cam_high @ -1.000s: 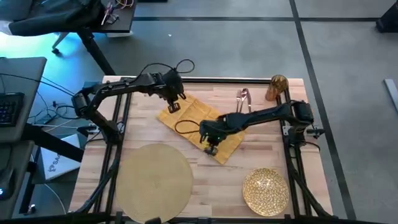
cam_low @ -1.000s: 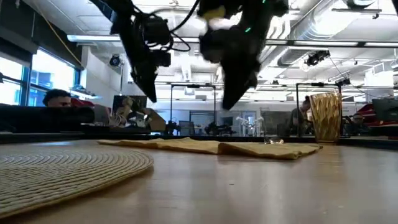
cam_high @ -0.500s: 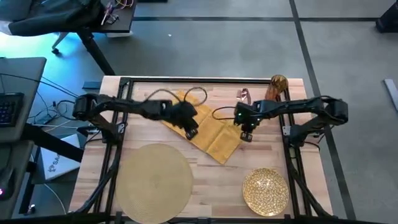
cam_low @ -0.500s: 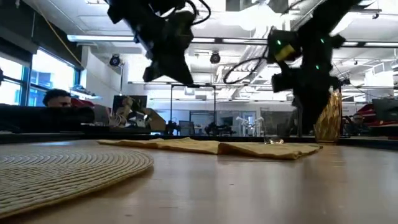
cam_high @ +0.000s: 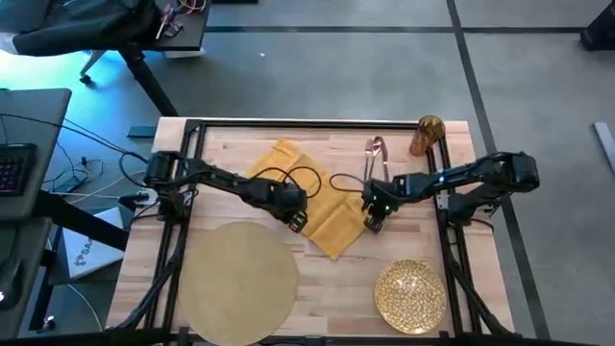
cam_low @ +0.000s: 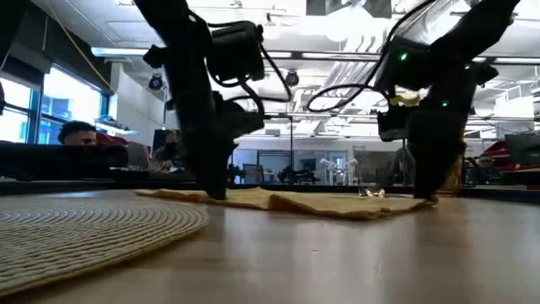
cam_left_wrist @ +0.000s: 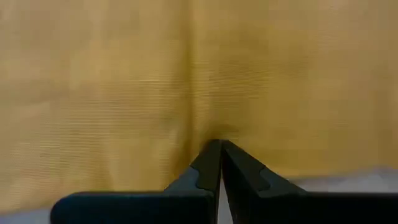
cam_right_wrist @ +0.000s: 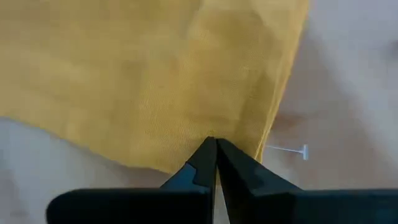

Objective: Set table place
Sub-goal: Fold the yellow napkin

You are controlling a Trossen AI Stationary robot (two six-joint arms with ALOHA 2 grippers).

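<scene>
Mid-counter (cam_high: 240,154), toward the far edge: mustard napkin (cam_high: 312,192) lying flat, folded long, long axis slanting from the far-left end toward the near-right edge, near corner pointing at the gap between the round placemat (cam_high: 237,281) and the gold plate.

Left claw (cam_high: 296,221) down on the napkin's near-left border, fingers (cam_left_wrist: 205,168) pressed together with cloth bunched at the tips, apparently pinching it. Right claw (cam_high: 371,222) at the opposite border, nearest the right edge, likewise closed on the hem (cam_right_wrist: 249,149).

Soft, light, limp cloth by the look of it: likely to sag, crease and drag on the wood rather than slide as one piece; best taken at two well-apart borders and kept taut, as here. Thin hem, so a shallow pinch could slip.

Elsewhere: copper cutlery (cam_high: 375,154) and amber glass (cam_high: 427,135) near the far-right corner, gold plate (cam_high: 411,296) by the near-right corner, well apart from the placemat at the near edge. Place not yet assembled.
</scene>
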